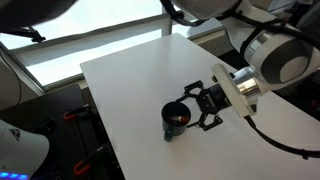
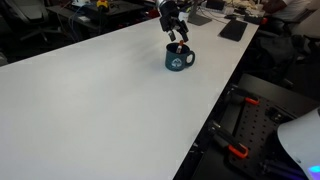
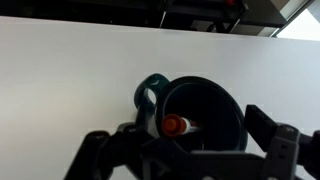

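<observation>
In an exterior view, the gripper [image 2: 177, 38] is hanging just above the mug [image 2: 180, 61]. The mug is standing upright on the white table [image 2: 90, 100], near the far end, with its handle pointing right. A red speck is showing by the fingertips. A dark flat slab [image 2: 232, 30] is lying beyond the mug, well apart from it. Red-handled clamps [image 2: 236, 152] are sitting below the table's edge.

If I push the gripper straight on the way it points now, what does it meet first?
The gripper points down into the dark mug, jaws open wide. Likely first contact: the red-tipped marker standing inside it, or the rim, since depth is unclear.
</observation>
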`<state>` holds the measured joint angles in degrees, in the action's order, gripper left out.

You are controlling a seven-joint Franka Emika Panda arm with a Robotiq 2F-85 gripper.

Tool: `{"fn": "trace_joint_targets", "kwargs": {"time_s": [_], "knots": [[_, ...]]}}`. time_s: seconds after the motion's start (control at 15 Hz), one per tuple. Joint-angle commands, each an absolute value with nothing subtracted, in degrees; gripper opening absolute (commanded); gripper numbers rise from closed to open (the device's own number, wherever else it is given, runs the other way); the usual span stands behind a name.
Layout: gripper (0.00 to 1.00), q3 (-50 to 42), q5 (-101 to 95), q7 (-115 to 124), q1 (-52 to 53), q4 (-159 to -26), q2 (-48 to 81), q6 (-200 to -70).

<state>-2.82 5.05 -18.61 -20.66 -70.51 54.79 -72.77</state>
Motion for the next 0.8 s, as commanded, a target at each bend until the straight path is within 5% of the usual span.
{"fn": "trace_joint_targets", "kwargs": {"time_s": [0.0, 0.47, 0.73], "knots": [[0.74, -3.18, 6.91, -16.94, -20.94, -72.30, 53.23, -71.94], [0.24, -3.18, 7.10, -17.41, -21.27, -72.36, 53.16, -72.23], [0.69, -3.21, 6.90, -17.57, -21.23, -72.36, 53.22, -72.39]]}}
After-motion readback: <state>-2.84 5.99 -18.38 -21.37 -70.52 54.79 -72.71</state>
